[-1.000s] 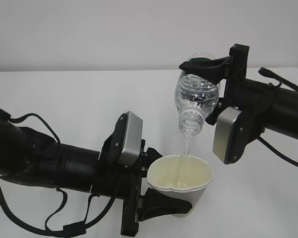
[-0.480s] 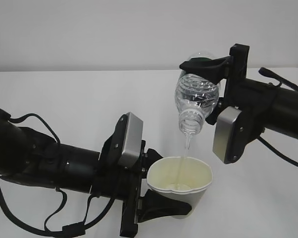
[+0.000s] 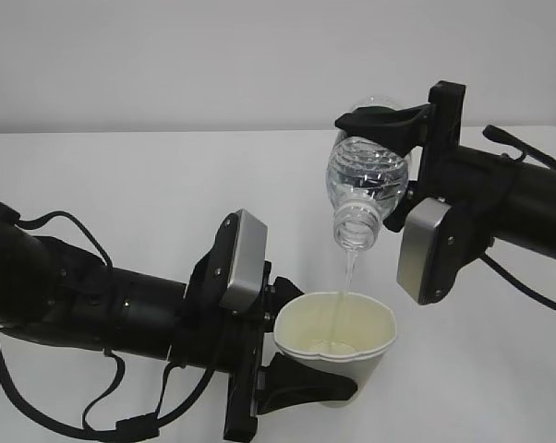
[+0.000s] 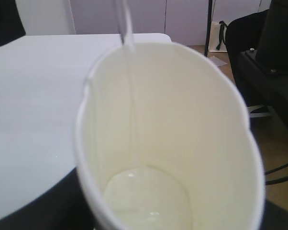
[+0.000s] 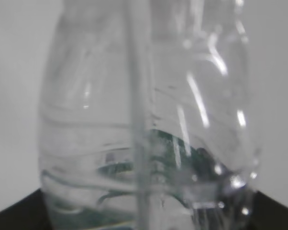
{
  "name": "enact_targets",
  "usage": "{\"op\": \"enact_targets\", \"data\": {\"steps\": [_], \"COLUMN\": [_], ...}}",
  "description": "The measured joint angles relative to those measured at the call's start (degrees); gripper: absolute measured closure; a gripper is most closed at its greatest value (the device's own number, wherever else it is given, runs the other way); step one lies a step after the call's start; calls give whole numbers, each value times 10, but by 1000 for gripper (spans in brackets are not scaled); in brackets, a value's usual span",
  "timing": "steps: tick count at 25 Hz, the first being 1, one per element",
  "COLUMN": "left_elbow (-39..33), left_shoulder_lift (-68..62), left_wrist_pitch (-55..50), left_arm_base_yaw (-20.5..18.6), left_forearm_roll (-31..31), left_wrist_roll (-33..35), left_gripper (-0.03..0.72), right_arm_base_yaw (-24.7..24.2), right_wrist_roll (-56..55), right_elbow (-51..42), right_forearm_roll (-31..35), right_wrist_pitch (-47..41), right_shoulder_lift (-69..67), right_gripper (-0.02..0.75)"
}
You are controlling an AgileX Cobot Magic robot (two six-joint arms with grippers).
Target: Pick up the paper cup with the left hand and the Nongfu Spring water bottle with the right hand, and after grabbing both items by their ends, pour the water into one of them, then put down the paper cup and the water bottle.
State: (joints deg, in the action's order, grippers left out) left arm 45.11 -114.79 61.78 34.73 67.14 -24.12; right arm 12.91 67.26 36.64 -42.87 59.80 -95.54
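Note:
My left gripper (image 3: 322,388) is shut on the lower part of the white paper cup (image 3: 338,355) and holds it upright above the table. My right gripper (image 3: 378,123) is shut on the base end of the clear Nongfu Spring water bottle (image 3: 366,180), which is tipped mouth-down over the cup. A thin stream of water (image 3: 350,270) runs from the bottle mouth into the cup. In the left wrist view the cup (image 4: 201,120) fills the frame, with water (image 4: 146,199) pooled at its bottom. The right wrist view shows the bottle (image 5: 86,120) up close, its green label dimly visible.
The white table (image 3: 121,185) stretches behind both arms under a pale wall. Silver plates sit on the left wrist (image 3: 244,260) and the right wrist (image 3: 424,249). Beyond the table edge, dark furniture (image 4: 273,72) and cables stand on the floor.
Both arms, the cup and the bottle hold their places. The stream of water keeps running into the cup.

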Motion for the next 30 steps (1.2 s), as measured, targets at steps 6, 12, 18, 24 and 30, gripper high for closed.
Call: {"op": "enact_targets", "data": {"steps": [6, 12, 18, 24, 30], "left_elbow": [0, 0, 0, 0, 0], "left_shoulder_lift": [0, 0, 0, 0, 0], "left_wrist_pitch": [0, 0, 0, 0, 0], "left_arm_base_yaw": [0, 0, 0, 0, 0], "left_forearm_roll": [0, 0, -4, -4, -4], "left_wrist_roll": [0, 0, 0, 0, 0], "left_gripper": [270, 270, 270, 270, 270], "right_arm_base_yaw": [0, 0, 0, 0, 0], "right_wrist_roll": [0, 0, 0, 0, 0], "right_elbow": [0, 0, 0, 0, 0], "right_forearm_roll": [0, 0, 0, 0, 0], "right_wrist_pitch": [4, 20, 22, 25, 25], "right_shoulder_lift": [0, 0, 0, 0, 0], "right_gripper": [274, 274, 274, 274, 274]}}
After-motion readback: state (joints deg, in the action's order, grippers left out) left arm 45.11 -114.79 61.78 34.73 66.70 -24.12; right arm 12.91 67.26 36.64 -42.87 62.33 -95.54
